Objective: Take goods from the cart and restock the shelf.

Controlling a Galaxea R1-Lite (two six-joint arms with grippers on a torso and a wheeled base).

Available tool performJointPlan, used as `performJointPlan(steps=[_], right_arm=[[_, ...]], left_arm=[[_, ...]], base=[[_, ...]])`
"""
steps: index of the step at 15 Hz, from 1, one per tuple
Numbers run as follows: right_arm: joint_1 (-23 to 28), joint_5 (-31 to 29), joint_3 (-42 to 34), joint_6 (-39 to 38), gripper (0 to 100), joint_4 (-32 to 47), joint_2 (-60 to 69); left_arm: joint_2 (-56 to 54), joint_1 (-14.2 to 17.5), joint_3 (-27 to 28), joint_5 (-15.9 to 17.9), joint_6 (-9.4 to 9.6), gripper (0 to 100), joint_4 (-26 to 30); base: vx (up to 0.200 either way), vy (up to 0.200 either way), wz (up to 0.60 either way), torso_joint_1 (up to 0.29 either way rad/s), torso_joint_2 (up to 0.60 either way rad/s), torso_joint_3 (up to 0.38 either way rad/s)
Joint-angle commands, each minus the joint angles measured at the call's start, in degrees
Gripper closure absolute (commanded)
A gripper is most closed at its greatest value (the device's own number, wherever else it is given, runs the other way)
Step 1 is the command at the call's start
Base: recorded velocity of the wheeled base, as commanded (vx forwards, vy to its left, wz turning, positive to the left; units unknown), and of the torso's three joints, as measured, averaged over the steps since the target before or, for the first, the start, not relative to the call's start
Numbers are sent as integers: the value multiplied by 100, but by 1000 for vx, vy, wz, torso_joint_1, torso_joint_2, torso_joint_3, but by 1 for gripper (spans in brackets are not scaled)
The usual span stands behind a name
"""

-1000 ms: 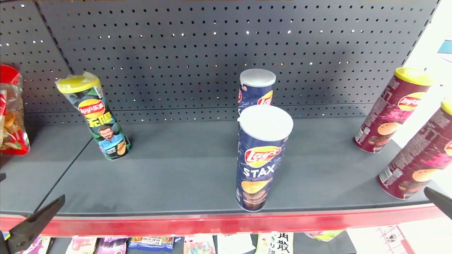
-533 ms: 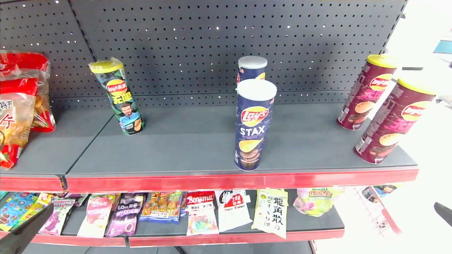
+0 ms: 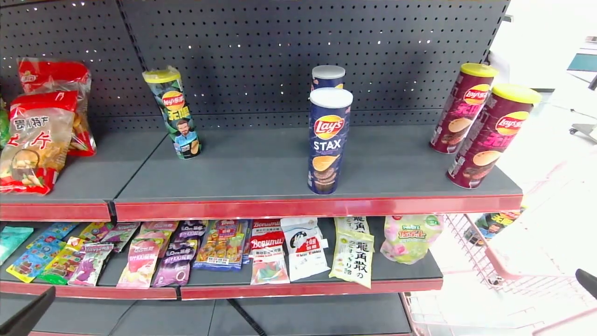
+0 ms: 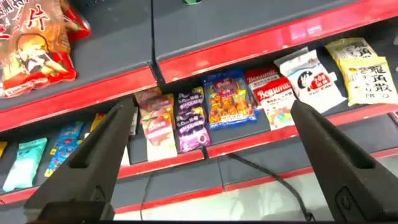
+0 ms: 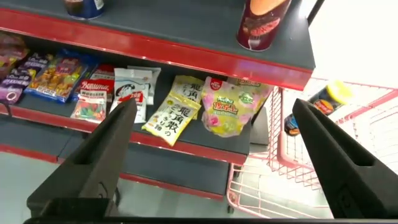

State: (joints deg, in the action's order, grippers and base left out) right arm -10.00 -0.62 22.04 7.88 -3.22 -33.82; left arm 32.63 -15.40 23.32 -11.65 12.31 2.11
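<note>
On the upper shelf (image 3: 261, 175) stand a green can (image 3: 173, 113), two blue cans, one in front (image 3: 328, 140) and one behind (image 3: 328, 75), and two maroon cans (image 3: 490, 136) at the right end. The pink wire cart (image 3: 485, 263) is at the lower right, beside the shelf, with a dark can (image 5: 314, 113) with a yellow lid lying inside. My left gripper (image 4: 211, 106) is open and holds nothing, facing the lower shelf's snack bags. My right gripper (image 5: 213, 102) is open with nothing in it, between the lower shelf and the cart (image 5: 348, 143).
Red snack bags (image 3: 37, 135) fill the upper shelf's left section. The lower shelf (image 3: 303, 285) carries a row of several small snack packets (image 3: 268, 252) and a green pouch (image 3: 410, 238). Open grey shelf lies between the cans.
The head view has pulled back: the shelf looks farther off, and the lower shelf and the cart have come into the picture. The cans stand as before.
</note>
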Motion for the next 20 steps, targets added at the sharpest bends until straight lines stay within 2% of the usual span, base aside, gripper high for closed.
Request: performJointPlan(steps=[1,15,18,20], right_arm=[[-2,1,2,-5,0,-3,-20],[-37,18,-191,21,0,14,-46],[-37,71,-200,21,0,23,-99],[-37,62,-244,21,0,14,-90]], left_arm=[[-20,2,-12,-4,-1,0,9],[-55,2,-117,5,-1,0,9],[-47,2,-117,5,166,0,9],[-55,2,-117,14,193,0,0]], base=[[0,-200,0,22,7,-2],[0,-200,0,4,2,3],[0,0,0,0,0,0],[0,0,-600,0,0,2]])
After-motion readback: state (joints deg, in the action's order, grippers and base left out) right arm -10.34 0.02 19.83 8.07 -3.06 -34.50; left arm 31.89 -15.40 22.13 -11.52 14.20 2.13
